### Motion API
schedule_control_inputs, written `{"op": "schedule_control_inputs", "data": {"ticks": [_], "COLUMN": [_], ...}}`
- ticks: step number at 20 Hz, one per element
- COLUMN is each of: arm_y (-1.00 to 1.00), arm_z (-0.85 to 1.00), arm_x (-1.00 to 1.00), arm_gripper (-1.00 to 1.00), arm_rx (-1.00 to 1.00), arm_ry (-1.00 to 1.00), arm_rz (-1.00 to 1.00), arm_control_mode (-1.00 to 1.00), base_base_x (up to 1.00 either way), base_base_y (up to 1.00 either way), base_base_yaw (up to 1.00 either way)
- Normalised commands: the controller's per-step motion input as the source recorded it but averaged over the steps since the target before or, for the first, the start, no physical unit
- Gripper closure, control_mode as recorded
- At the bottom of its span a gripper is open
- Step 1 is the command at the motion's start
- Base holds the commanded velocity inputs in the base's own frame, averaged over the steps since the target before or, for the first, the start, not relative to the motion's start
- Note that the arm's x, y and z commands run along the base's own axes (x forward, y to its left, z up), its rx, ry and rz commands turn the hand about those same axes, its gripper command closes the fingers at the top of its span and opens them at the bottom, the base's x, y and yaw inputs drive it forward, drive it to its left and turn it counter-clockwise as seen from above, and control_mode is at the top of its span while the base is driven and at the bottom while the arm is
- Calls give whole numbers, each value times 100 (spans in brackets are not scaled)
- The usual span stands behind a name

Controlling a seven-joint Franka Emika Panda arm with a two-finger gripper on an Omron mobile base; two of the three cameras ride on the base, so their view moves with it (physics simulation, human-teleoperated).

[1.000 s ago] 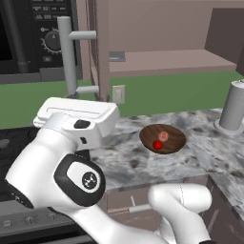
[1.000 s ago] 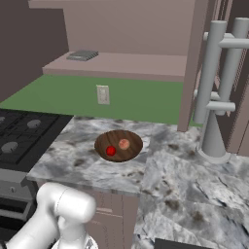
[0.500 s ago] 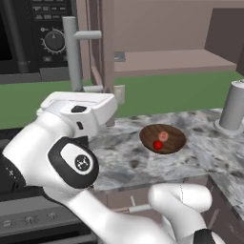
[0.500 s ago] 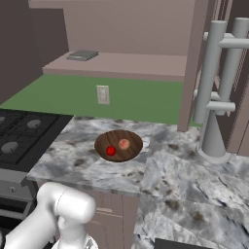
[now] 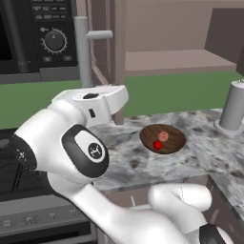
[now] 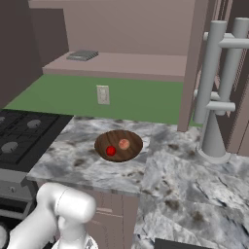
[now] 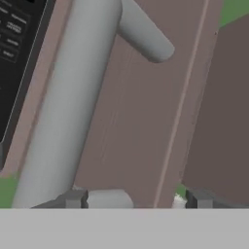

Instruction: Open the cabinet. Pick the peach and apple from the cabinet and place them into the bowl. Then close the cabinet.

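The cabinet stands open. Its left door (image 5: 116, 47) juts toward me with the grey bar handle (image 5: 82, 52) on it, and the inner shelf (image 5: 176, 62) is bare on this side. My white hand sits just below that handle. Up close, the handle (image 7: 68, 97) and the door panel (image 7: 141, 121) are right in front of my gripper (image 7: 136, 199). Its fingertips (image 7: 73, 198) stand apart, with the handle's lower post and the door's edge between them, gripping nothing. The bowl (image 5: 176, 140) (image 6: 109, 141) on the counter holds the peach (image 5: 163, 136) (image 6: 124, 144) and the apple (image 5: 157, 144) (image 6: 111, 151).
A microwave panel (image 5: 52, 38) hangs left of the door, above a stove (image 6: 24, 131). A grey canister (image 5: 233, 109) stands on the counter at the right, under the open right door's handles (image 6: 214, 73). A flat grey item (image 6: 82, 55) lies on the shelf.
My hand has risen and moved in toward the left door's handle. The fingers are still wide open. The bowl and fruits are as before.
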Motion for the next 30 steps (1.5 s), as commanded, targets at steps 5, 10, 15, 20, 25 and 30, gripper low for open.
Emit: {"op": "schedule_control_inputs", "data": {"ticks": [5, 10, 15, 20, 25, 30], "arm_y": [-78, -99, -100, -92, -79, -57], "arm_z": [-26, -48, -53, -50, -47, -37], "arm_x": [73, 89, 100, 100, 100, 100], "arm_gripper": [-100, -100, -100, -100, -100, -100], "arm_rx": [2, 11, 13, 12, 9, 11], "arm_ry": [1, 0, 0, 0, 0, 4], "arm_rz": [0, 5, 10, 13, 16, 13], "arm_control_mode": [-100, -100, -100, -100, -100, -100], "base_base_x": [0, 0, 0, 0, 0, 0], "base_base_y": [0, 0, 0, 0, 0, 0], "base_base_yaw": [0, 0, 0, 0, 0, 0]}}
